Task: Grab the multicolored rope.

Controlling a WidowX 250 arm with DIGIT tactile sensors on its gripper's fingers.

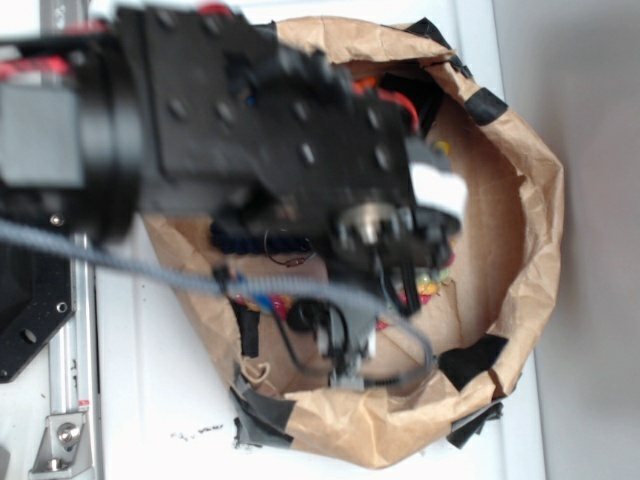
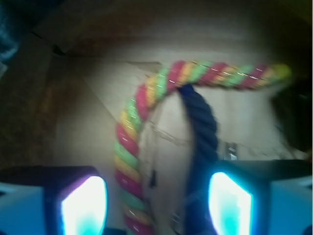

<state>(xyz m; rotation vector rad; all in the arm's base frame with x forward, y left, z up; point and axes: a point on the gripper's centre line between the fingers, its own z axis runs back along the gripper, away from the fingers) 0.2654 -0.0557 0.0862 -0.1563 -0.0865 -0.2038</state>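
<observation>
Navy rope [image 2: 203,132] lies just beside the multicolored rope [image 2: 132,147], both between the released end effector [image 2: 156,203] fingers. Closing here risks gripping both ropes.

Inside the paper bag [image 1: 520,200], the multicolored rope [image 2: 132,142] lies left of the navy rope [image 2: 203,132]; they meet at the far bend. Both run near, between the gripper [image 2: 156,200] fingers [image 2: 83,205].

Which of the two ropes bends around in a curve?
The multicolored rope, twisted from red, yellow and green strands, curves from bottom up and across to the right. The navy rope runs nearly straight beneath it.
</observation>
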